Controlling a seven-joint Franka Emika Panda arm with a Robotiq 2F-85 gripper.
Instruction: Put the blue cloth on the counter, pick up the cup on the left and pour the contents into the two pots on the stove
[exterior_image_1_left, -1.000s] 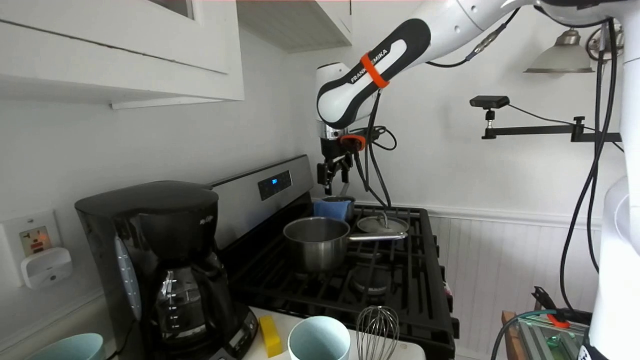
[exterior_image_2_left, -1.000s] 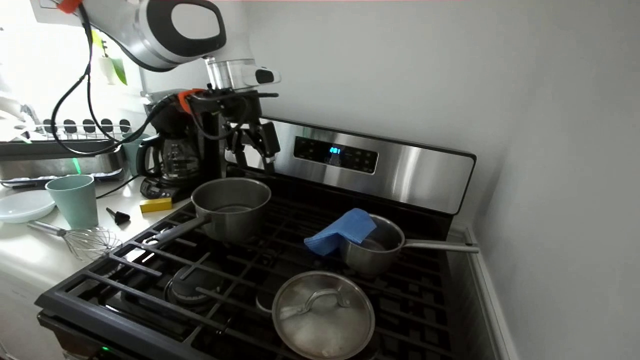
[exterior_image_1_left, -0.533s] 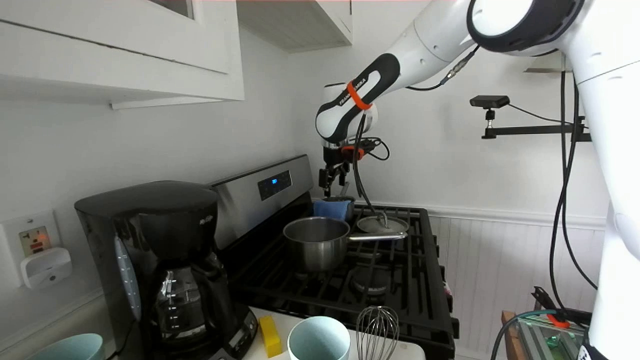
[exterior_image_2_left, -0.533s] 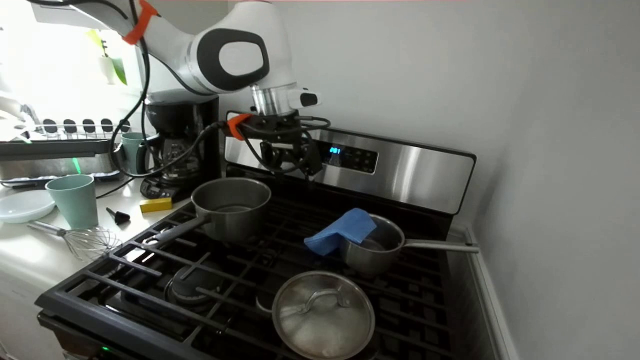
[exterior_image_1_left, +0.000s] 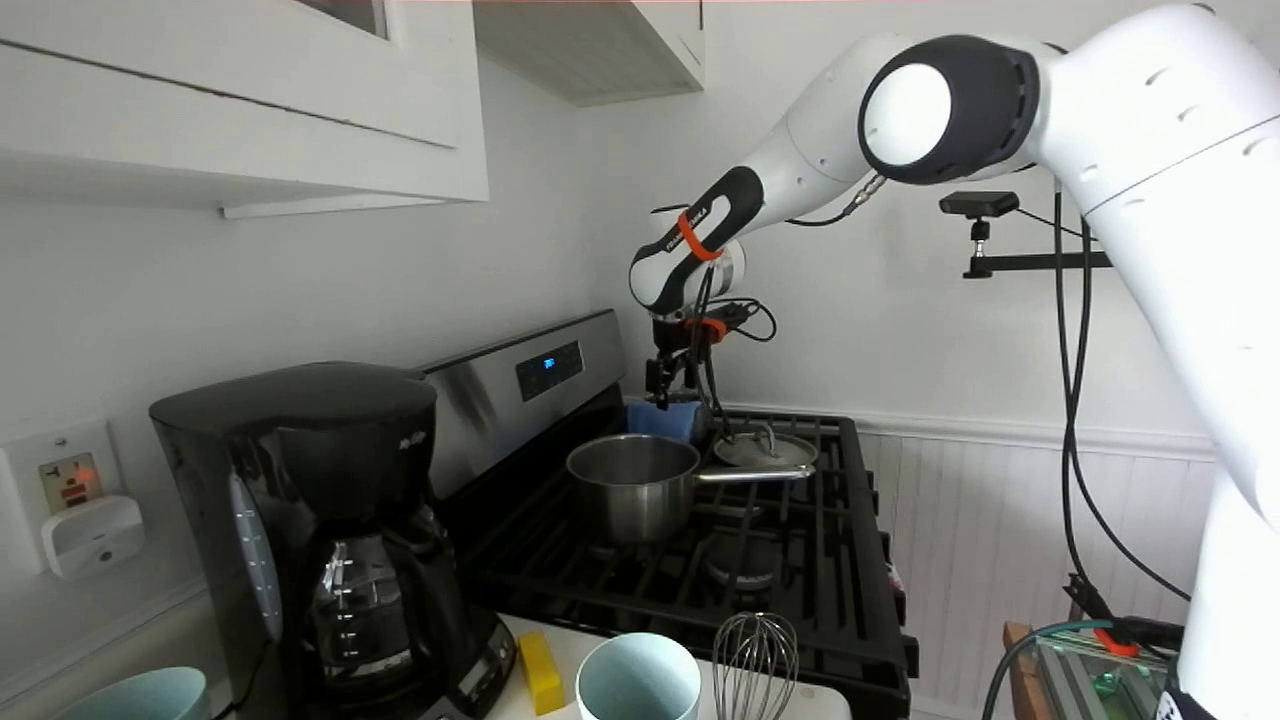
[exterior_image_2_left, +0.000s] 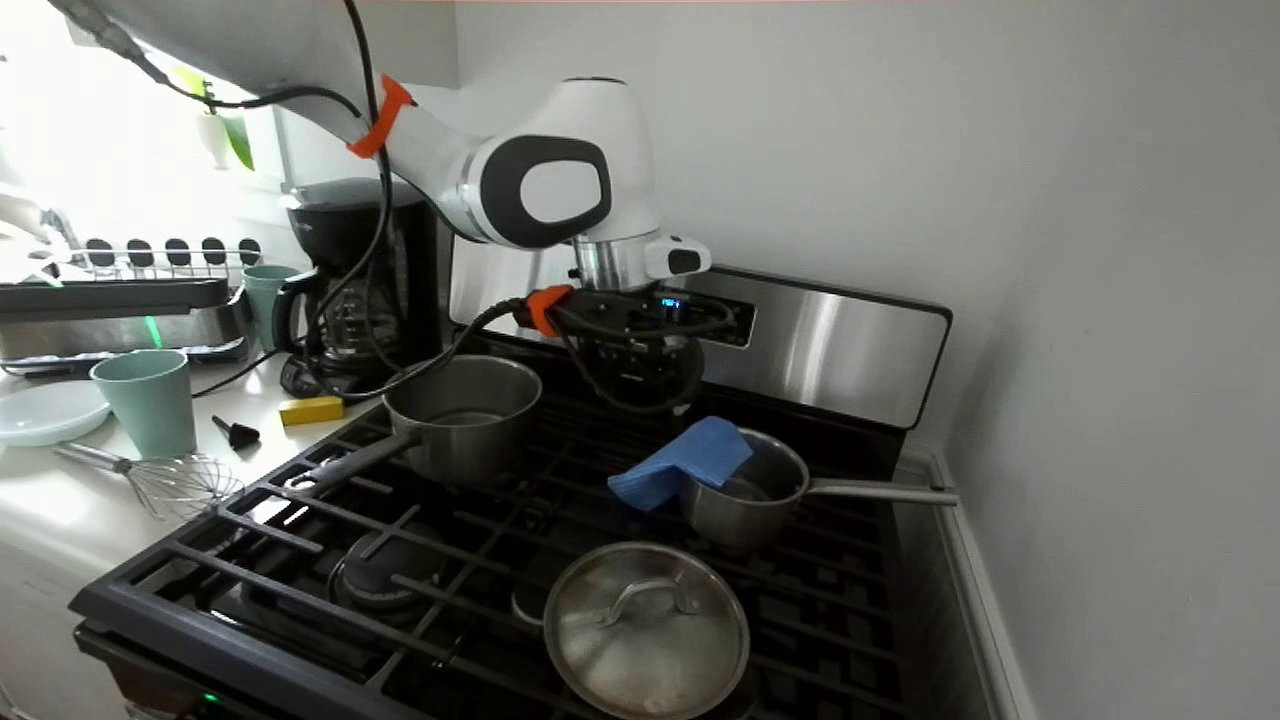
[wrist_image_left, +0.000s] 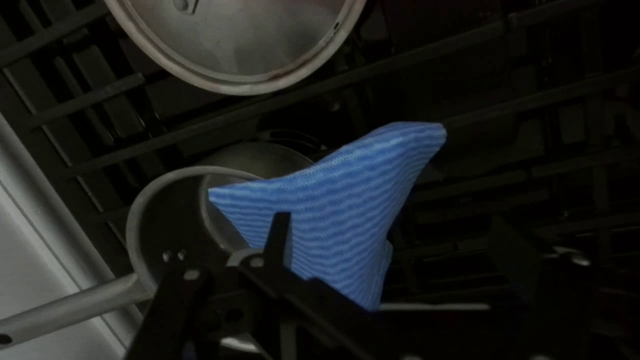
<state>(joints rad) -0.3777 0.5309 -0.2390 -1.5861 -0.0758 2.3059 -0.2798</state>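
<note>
Close to the wrist camera, the gripper (wrist_image_left: 392, 230) has its two fingers (wrist_image_left: 276, 242) spread well apart over a blue cloth (wrist_image_left: 330, 205); whether either touches it cannot be told. The cloth is draped across the rim of a small pot (exterior_image_2_left: 735, 525) on the stove (exterior_image_2_left: 230, 650). In the wrist view its long axis slants from a pointed corner, aimed left over the pot's mouth, to a blunt end at upper right, past the rim. What the pot holds cannot be made out. Small lettering on the arm (exterior_image_1_left: 815, 125), crossed by an orange band (exterior_image_1_left: 697, 237), appears to read "FRANKA EMIKA". Near the pot, apart from it, is a lid (exterior_image_2_left: 660, 660) with an arched handle. Blue digits (exterior_image_2_left: 671, 303) on the stove's panel (exterior_image_2_left: 850, 350) are too blurred to read. Farther off is a big pot (exterior_image_2_left: 470, 455), upright, its inner floor visible. Beyond are the coffee maker (exterior_image_1_left: 300, 430), its logo (exterior_image_1_left: 411, 439) too small to read, its carafe (exterior_image_1_left: 365, 610) streaked with reflections, and the counter (exterior_image_2_left: 60, 520) with a yellow block (exterior_image_2_left: 311, 410), a whisk (exterior_image_2_left: 121, 465), a cup (exterior_image_2_left: 148, 410) and a second cup (exterior_image_2_left: 265, 290); the cups' contents are hidden.
</note>
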